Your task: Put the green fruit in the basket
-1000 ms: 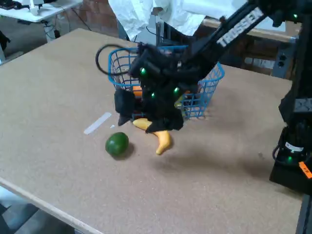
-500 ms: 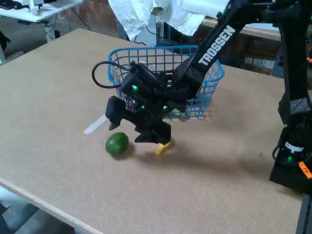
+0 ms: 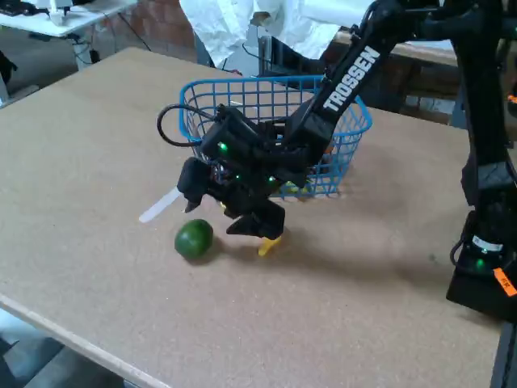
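Fixed view: tan particle-board tabletop (image 3: 97,137) fills most of the pic, near edge cutting diagonally across lower left. Behind it, brick wall, white cloth draped at top centre, a white desk w/ cables in upper-left corner. Black arm (image 3: 355,69) marked TROSSEN slopes down from upper right; its base sits at right edge w/ a green light. Blue wire basket (image 3: 351,129) stands toward the back of the tabletop, partly hidden by the arm's wrist. Pincer (image 3: 222,212) hangs low over the tabletop, just in front of the basket, fingers spread apart, nothing between them: one finger toward the left, other toward the right. Green fruit (image 3: 194,239) lies on the tabletop just below and left of the pincer, near the left finger, not touching as far as can be seen. Yellow banana (image 3: 267,243) tip pokes out under the right finger. Pale flat strip (image 3: 160,204) lies left of the pincer.
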Controlling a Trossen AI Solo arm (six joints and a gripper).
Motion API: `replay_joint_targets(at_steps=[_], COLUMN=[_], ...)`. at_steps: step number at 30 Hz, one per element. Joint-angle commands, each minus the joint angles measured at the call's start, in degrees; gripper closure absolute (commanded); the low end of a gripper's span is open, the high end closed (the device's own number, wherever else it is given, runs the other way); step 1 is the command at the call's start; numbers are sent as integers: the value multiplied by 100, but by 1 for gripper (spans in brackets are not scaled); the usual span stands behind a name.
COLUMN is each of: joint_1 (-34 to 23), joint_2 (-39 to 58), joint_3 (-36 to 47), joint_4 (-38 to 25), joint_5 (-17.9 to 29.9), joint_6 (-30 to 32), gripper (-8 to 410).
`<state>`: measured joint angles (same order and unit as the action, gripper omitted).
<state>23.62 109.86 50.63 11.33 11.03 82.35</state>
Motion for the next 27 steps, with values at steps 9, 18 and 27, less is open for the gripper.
replay_joint_targets(at_steps=[9, 18, 27], joint_1=[-44, -46, -50], joint_2=[518, 870, 960], joint_3=[605, 1757, 1777], joint_4=[-391, -2210, -2326], joint_5=[-726, -793, -391], joint_6=[-442, -461, -525], gripper=[10, 10, 10])
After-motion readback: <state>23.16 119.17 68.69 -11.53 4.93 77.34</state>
